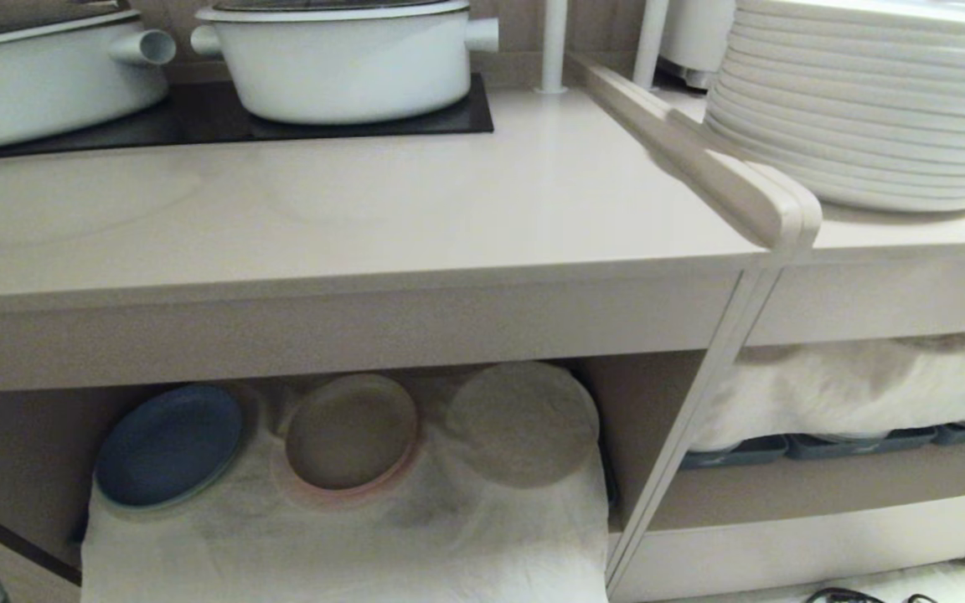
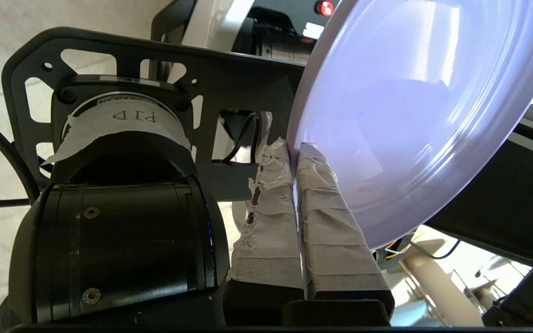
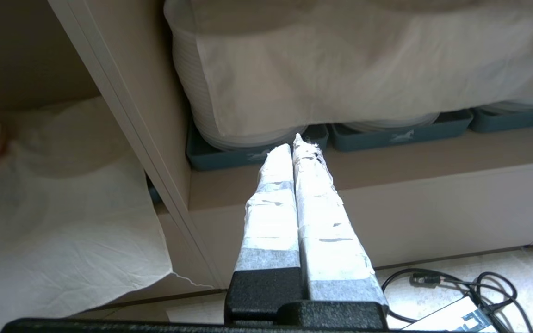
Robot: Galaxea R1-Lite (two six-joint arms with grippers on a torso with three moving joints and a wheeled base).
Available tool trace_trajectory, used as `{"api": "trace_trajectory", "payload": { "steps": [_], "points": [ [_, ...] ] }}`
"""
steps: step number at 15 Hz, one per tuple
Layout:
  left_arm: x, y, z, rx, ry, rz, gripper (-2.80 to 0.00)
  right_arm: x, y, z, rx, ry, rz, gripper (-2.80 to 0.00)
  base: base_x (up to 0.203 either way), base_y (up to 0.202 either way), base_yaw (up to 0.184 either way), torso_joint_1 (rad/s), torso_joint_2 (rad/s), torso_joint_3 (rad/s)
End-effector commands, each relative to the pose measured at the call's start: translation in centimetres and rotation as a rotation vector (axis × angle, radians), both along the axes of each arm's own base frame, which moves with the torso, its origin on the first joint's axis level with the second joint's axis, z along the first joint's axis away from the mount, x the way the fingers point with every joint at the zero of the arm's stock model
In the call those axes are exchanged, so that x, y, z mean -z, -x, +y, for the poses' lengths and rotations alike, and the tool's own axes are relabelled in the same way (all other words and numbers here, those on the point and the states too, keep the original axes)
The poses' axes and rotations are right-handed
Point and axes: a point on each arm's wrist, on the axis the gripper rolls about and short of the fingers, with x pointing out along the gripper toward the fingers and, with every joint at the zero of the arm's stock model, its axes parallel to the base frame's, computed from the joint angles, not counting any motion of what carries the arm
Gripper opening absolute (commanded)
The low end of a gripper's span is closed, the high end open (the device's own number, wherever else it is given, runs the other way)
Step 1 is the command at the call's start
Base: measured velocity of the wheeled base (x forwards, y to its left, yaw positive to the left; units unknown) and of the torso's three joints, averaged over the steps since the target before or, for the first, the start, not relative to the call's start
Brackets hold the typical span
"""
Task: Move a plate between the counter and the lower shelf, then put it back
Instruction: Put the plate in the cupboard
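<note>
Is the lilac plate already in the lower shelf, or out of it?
Out. The left end effector is shut on the plate rim beside the robot's body; the cloth-draped lower shelf holds only other plates.

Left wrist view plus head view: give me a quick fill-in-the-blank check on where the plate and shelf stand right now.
1. The left gripper is shut on the rim of the ____ plate.
2. On the lower shelf, the plate farthest left is ____.
3. The cloth draped over that shelf is ____.
4. Two white ____ sit on the counter's black hob.

Missing words: lilac; blue; white; pots
</note>
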Motion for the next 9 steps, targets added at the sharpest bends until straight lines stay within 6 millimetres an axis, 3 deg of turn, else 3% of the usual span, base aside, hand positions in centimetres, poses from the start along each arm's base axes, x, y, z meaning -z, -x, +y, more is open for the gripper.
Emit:
{"api": "trace_trajectory", "payload": {
  "steps": [1,9],
  "points": [
    [0.03,0.18,-0.01,-0.001,0.002,0.002,-2.80,-0.01,-0.01,0.00,0.001,-0.001,0.001,-2.80,0.000,0.000,0.000,-0.185,0.47,0.298],
    [0.02,0.24,-0.01,-0.003,0.004,0.001,-2.80,0.00,0.00,0.00,0.000,0.000,0.000,-2.80,0.000,0.000,0.000,-0.154,0.46,0.303]
  ]
}}
